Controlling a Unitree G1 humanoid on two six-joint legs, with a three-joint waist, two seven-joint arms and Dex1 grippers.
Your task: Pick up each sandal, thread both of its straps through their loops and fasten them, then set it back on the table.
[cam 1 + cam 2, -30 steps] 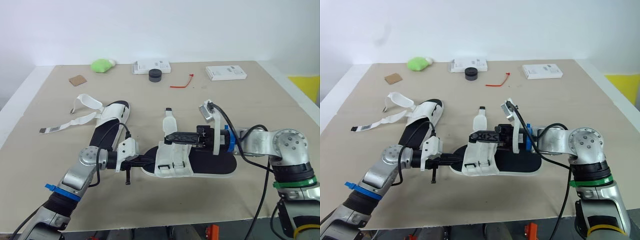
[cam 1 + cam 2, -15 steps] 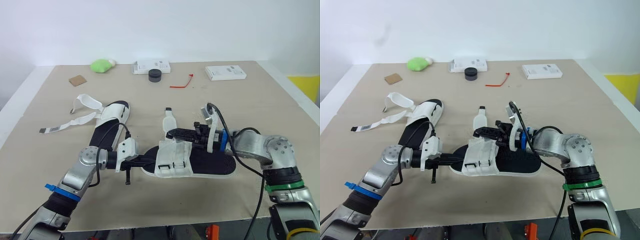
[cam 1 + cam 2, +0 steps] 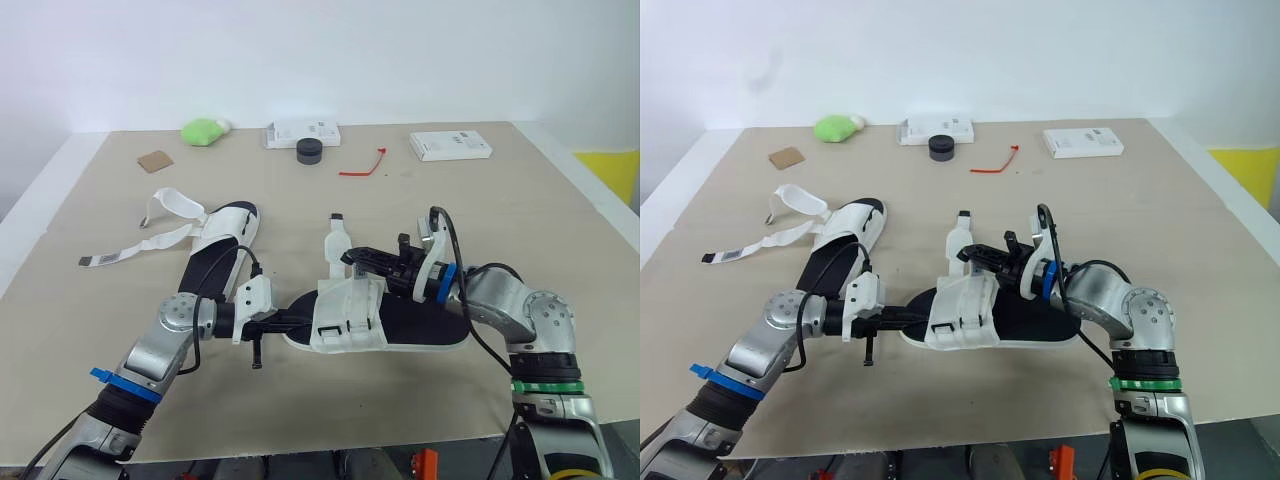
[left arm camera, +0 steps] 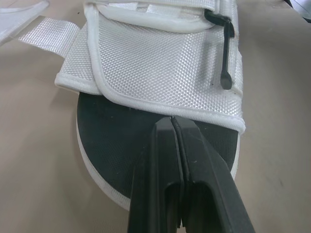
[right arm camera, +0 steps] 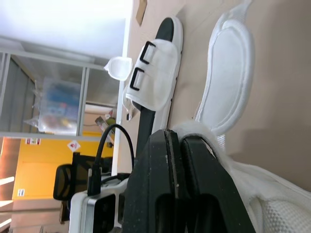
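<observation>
My right gripper (image 3: 352, 257) has slid from over the white upper to the far side of the sandal (image 3: 420, 325). It is clamped on the white strap (image 3: 338, 243) at 12 o'clock. My left gripper (image 3: 298, 322), fingers together, touches the toe end at 9 o'clock. The sandal lies flat on the tabletop (image 3: 500, 200). The other sandal (image 3: 222, 240) lies at 10 o'clock.

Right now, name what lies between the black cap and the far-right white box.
A red zip tie, between black cap and white box; left eye view.
</observation>
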